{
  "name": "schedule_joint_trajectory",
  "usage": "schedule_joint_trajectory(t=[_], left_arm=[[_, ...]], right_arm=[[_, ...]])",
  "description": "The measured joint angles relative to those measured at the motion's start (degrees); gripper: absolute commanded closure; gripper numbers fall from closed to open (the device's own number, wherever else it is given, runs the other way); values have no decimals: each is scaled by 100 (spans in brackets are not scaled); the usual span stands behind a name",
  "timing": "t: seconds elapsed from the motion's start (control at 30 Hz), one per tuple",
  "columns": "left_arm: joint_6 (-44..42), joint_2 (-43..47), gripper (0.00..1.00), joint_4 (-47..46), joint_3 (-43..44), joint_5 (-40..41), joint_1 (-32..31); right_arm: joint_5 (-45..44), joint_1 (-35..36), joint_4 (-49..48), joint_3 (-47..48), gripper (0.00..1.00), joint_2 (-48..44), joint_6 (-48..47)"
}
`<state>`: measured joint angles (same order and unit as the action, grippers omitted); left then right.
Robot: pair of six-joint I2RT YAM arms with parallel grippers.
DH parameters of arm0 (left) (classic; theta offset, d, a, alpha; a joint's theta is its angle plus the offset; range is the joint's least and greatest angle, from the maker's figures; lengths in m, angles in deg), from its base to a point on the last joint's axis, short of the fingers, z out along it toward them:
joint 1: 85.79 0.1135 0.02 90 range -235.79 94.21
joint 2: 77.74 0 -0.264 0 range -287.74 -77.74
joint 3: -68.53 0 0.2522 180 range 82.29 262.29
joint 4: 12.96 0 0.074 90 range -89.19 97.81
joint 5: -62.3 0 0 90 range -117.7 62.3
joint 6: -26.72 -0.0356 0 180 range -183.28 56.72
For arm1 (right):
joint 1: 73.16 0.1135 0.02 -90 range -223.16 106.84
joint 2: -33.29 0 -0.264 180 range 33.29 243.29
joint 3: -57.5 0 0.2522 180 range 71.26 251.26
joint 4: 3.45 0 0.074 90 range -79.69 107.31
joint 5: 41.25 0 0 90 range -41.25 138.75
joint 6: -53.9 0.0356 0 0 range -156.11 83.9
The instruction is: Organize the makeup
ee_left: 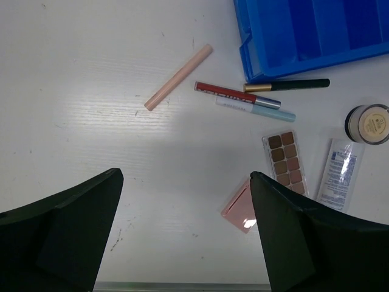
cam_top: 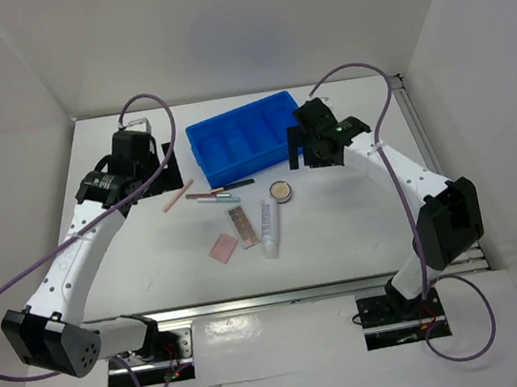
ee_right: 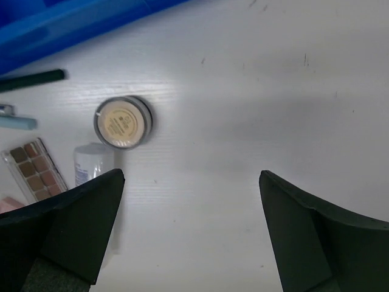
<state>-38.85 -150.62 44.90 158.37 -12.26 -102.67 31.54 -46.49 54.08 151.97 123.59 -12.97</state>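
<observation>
The makeup lies loose on the white table in front of the blue tray (cam_top: 246, 137). There is a pink pencil (ee_left: 179, 77), a red pencil (ee_left: 234, 95), a light blue pencil (ee_left: 255, 109) and a dark pencil (ee_left: 292, 85). Nearer lie the brown palette (ee_left: 285, 156), pink square (ee_left: 240, 207), clear-white tube (ee_left: 339, 172) and round beige compact (ee_right: 123, 121). My left gripper (ee_left: 185, 175) is open and empty, above the table left of the pencils. My right gripper (ee_right: 191, 176) is open and empty, above bare table right of the compact.
The tray's compartments look empty. White walls close in the table on the left, back and right. A metal rail runs along the near edge (cam_top: 283, 296).
</observation>
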Motion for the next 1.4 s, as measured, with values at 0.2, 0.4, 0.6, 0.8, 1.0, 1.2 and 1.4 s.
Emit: schedule_joint_trajectory(t=[0.2, 0.4, 0.6, 0.8, 1.0, 1.2, 1.4], left_arm=[[-7, 44, 0, 94, -96, -28, -50], [-13, 192, 0, 90, -98, -249, -57], [0, 195, 0, 85, -210, -337, -138], [20, 216, 0, 28, -466, -302, -256], [125, 170, 0, -7, -507, -323, -267], [114, -109, 0, 11, -487, -223, -369], [96, -192, 0, 11, -459, -160, -369]], right_arm=[[280, 24, 44, -439, 0, -260, 133], [610, 247, -120, -503, 0, -540, 289], [442, 682, -109, -660, 0, -538, 844], [437, 907, -138, -745, 0, -538, 1045], [398, 1421, -164, -850, 3, -398, 1322], [623, 1534, -411, -1021, 3, -201, 1506], [846, 1558, -704, -1137, 3, -118, 1600]])
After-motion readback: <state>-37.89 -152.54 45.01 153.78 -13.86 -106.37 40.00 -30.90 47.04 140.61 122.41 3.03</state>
